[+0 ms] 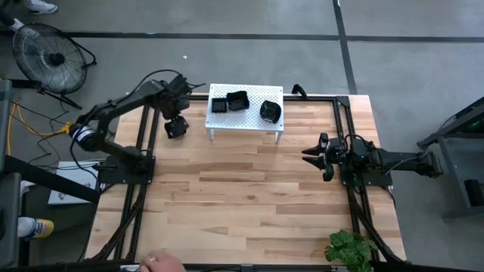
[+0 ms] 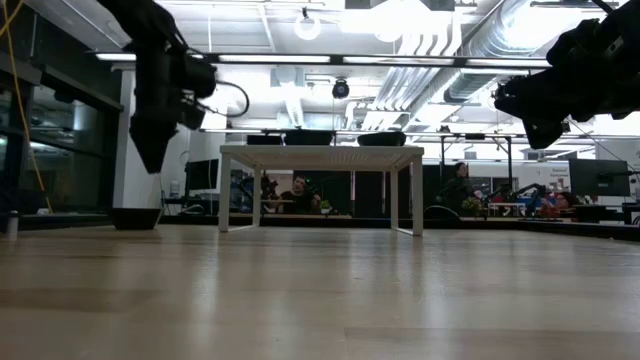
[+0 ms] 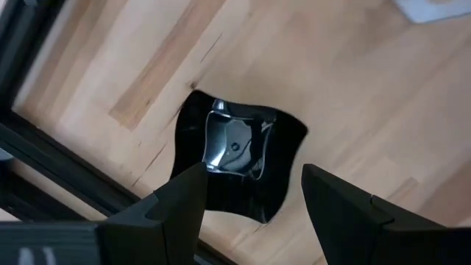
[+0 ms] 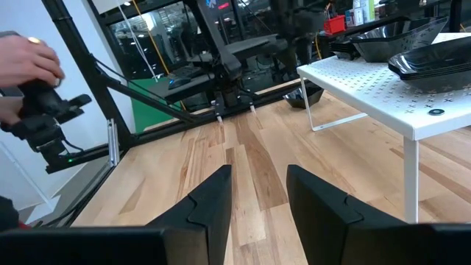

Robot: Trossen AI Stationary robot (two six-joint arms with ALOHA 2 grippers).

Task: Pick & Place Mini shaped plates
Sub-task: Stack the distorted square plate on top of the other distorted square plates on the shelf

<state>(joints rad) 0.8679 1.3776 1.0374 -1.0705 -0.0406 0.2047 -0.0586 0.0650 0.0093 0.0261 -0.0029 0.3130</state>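
**Left arm poised over a plate beside the stand**

Wooden surface has a leafy plant at its near edge. Farther in, the right gripper waits above the right side, jaws released. Beyond, the left gripper hangs jaws-apart directly over a wavy-rimmed mini plate resting on the wood just left of the white stand. Three more plates sit on the stand. Descend straight, straddle one rim edge, and clench gently; the glossy dish looks slippery.
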